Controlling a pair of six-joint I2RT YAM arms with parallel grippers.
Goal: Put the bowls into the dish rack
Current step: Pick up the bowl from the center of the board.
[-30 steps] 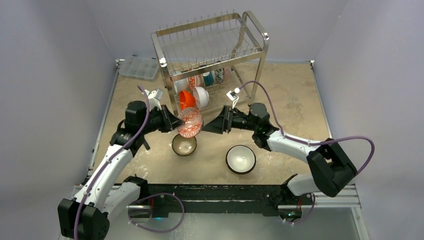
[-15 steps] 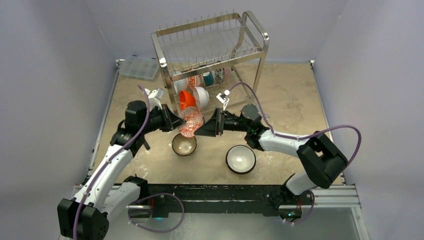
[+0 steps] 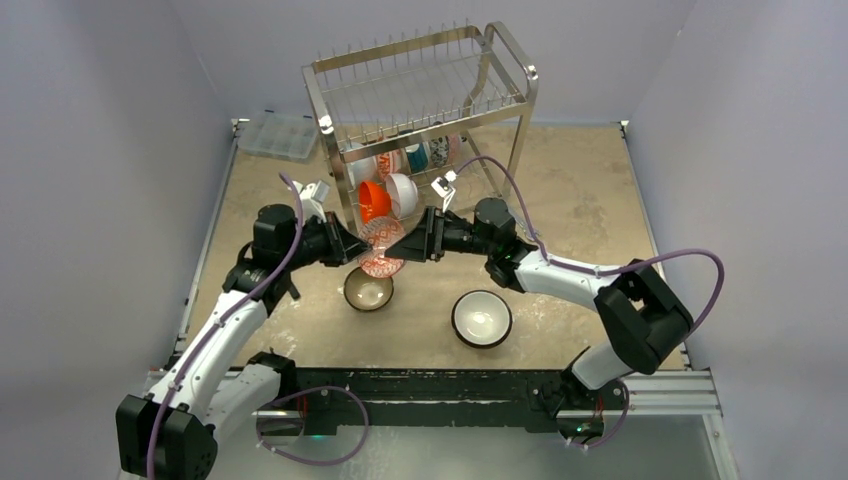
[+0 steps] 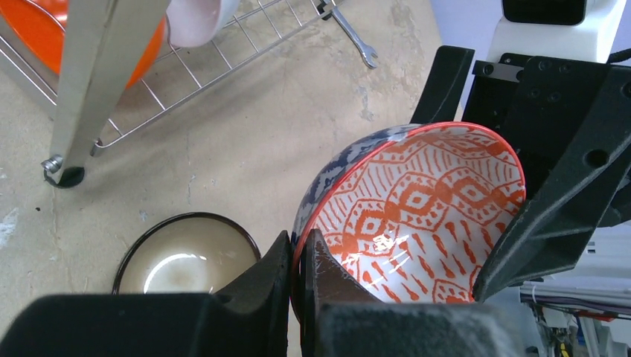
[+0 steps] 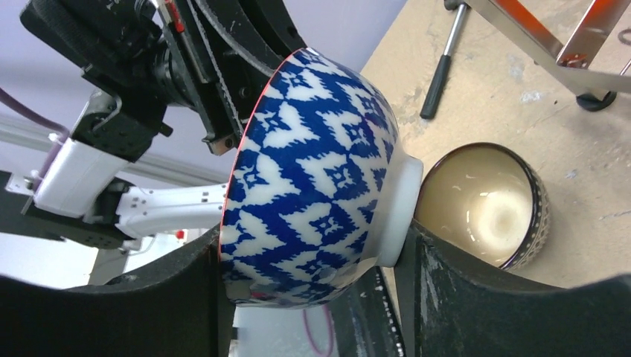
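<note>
- The left gripper [image 4: 298,256] was clamped on the rim of the patterned bowl [image 4: 417,216]. The right gripper [image 5: 309,256] straddled the bowl, grip indeterminate.
- The dish rack [image 3: 420,90], just beyond both grippers, held several bowls.
- Left to load: a dark bowl [image 3: 368,290] below the left gripper and a second dark bowl [image 3: 482,318] in front of the right.
- The rack leg [image 4: 104,82] probably narrowed entry.

Tabletop [image 3: 590,190]: tan, mottled, worn pale in patches; fills the centre.
Walls [image 3: 90,180]: plain pale lavender-grey; left, top and right.
Clear plastic compartment box [image 3: 278,134]: upper left.
Black rail [image 3: 430,385]: along the bottom edge.
Light: soft, even.
</note>
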